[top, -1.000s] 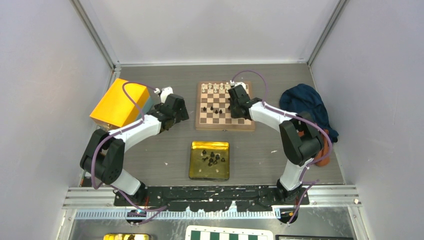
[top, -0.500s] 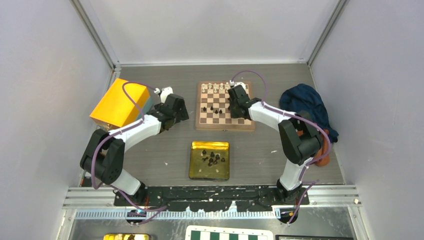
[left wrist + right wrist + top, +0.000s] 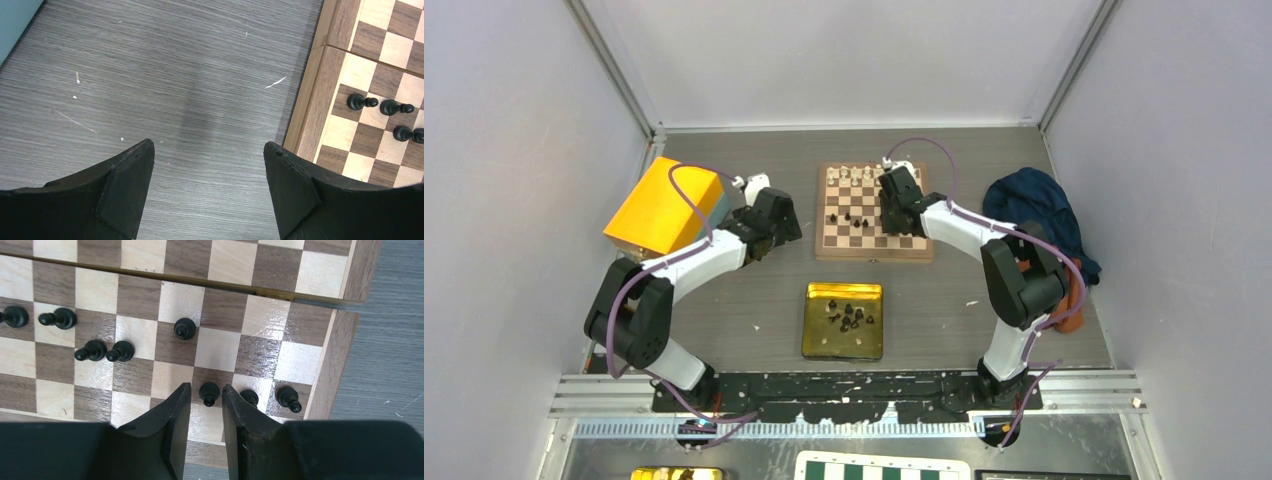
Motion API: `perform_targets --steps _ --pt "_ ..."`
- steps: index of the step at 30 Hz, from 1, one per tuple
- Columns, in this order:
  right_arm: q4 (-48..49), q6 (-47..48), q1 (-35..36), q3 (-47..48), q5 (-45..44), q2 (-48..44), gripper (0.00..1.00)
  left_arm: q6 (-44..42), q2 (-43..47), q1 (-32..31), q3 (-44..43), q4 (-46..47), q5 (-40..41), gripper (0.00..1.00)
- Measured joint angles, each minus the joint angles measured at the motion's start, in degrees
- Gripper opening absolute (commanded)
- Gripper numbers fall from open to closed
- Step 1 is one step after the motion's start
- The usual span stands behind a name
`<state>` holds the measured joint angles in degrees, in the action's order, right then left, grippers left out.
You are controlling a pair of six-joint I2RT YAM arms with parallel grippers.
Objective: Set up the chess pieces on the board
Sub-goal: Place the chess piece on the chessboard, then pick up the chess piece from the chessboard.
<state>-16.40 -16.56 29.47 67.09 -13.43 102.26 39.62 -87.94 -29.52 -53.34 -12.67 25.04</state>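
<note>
Black pawn (image 3: 209,392) stands on the board (image 3: 345,345) at lower centre of the right wrist view, between the slightly parted jaws of the right tool (image 3: 206,388), unpinched. Lift crookedly and you could tip it or clip the neighbouring pawn (image 3: 248,397) just right of it. Left tool (image 3: 209,150) gapes empty over the desk (image 3: 175,75).

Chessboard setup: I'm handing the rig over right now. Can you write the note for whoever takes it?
Left gripper: fingers open over the table beside the board, holding nothing.
Right gripper: fingers open either side of a black pawn standing near the board's near edge, not gripping it.
Done: white pieces line the far row; a few black pawns stand on the near half.
Left: loose black pieces mid-board and spare black pieces in the gold tray need their squares.
</note>
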Motion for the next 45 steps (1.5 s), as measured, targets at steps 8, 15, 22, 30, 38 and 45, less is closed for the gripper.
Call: perform_targets --steps 8,15,22,30,38,45 --pt "-1.18 0.24 0.00 4.17 0.00 0.37 0.36 -0.02 0.00 0.00 0.00 0.00 0.02 0.82" --pt "-1.49 0.55 0.00 8.00 0.09 3.85 0.36 -0.04 0.00 0.00 0.00 0.00 0.02 0.82" --pt "-2.01 0.87 0.00 9.35 0.35 6.23 0.37 -0.04 0.00 0.00 0.00 0.00 0.02 0.82" --pt "-1.97 1.22 0.00 10.62 0.52 8.17 0.36 -0.04 0.00 0.00 0.00 0.02 0.02 0.82" --pt "-1.99 1.29 0.00 11.26 0.52 9.03 0.36 -0.07 0.00 0.00 0.00 0.02 0.02 0.82" --pt "-2.01 1.44 0.00 11.91 0.50 9.33 0.33 -0.57 0.00 0.00 0.00 0.04 0.04 0.82"
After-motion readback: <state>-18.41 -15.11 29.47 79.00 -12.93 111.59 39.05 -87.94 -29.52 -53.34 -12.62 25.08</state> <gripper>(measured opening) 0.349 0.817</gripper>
